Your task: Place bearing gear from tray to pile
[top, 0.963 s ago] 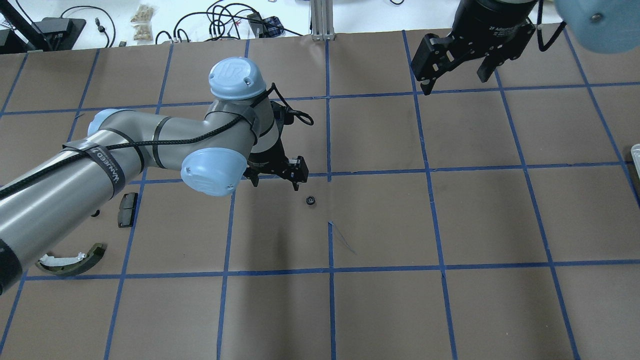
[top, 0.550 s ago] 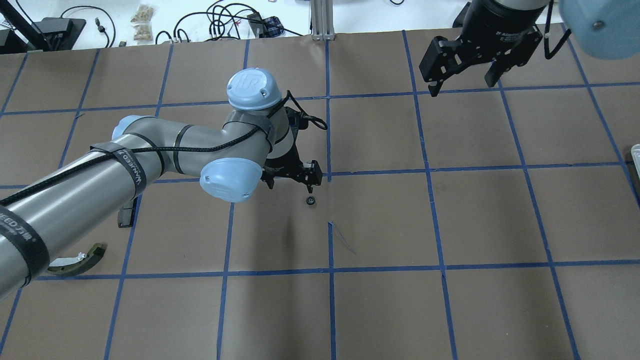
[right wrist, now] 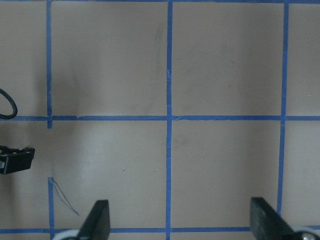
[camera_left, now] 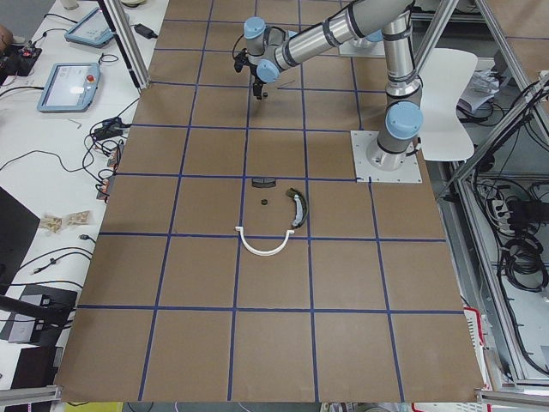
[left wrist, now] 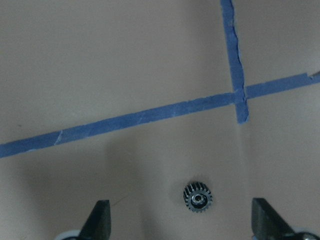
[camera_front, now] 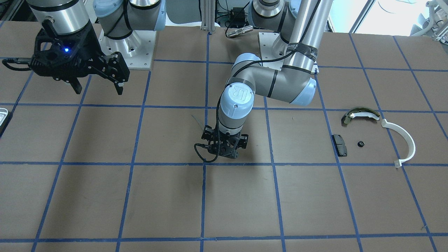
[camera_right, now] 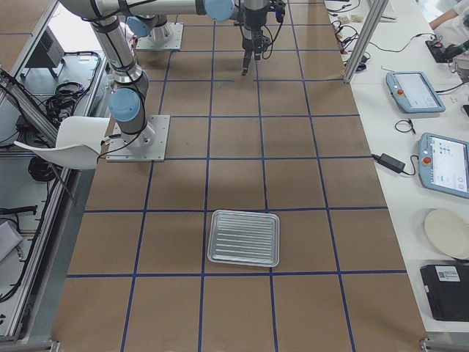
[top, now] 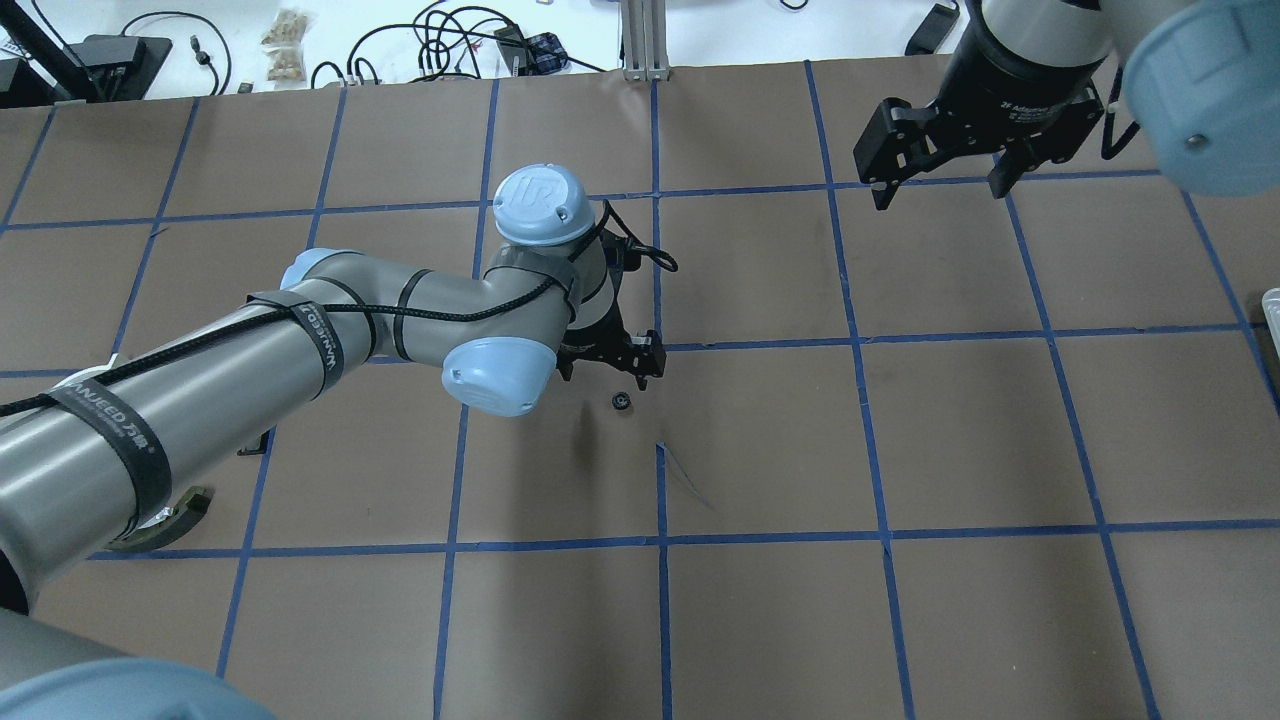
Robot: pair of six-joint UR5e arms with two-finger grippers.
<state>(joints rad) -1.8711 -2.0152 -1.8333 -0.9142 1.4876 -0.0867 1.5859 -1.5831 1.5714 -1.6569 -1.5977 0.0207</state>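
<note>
— Where do we find the bearing gear (left wrist: 198, 197)?

— We see it lying flat on the brown worktop (top: 950, 450), near the middle, just beside a crossing of blue tape lines. It is well apart from the tray (camera_right: 244, 215), which sits toward the end of the worktop on the robot's right.

— And the pile?

— We make it out on the robot's left side: the olive-and-white curved shoe (camera_front: 360, 113), the white semicircular strip (camera_front: 407, 140) and the small black pad (camera_front: 340, 145) lie near one another. A tiny dark part (camera_front: 360, 143) sits between the pad and the strip. The gear is well apart from them too.

— What do we say of the left pincer (top: 606, 374)?

— It is released, with its fingers spread wide. In the left wrist view we see the gear between the two fingertips and a little ahead of them, touching neither.

— And the right pincer (top: 940, 190)?

— Released as well, holding nothing. We see it raised over bare worktop on the far side, well away from the gear.
</note>
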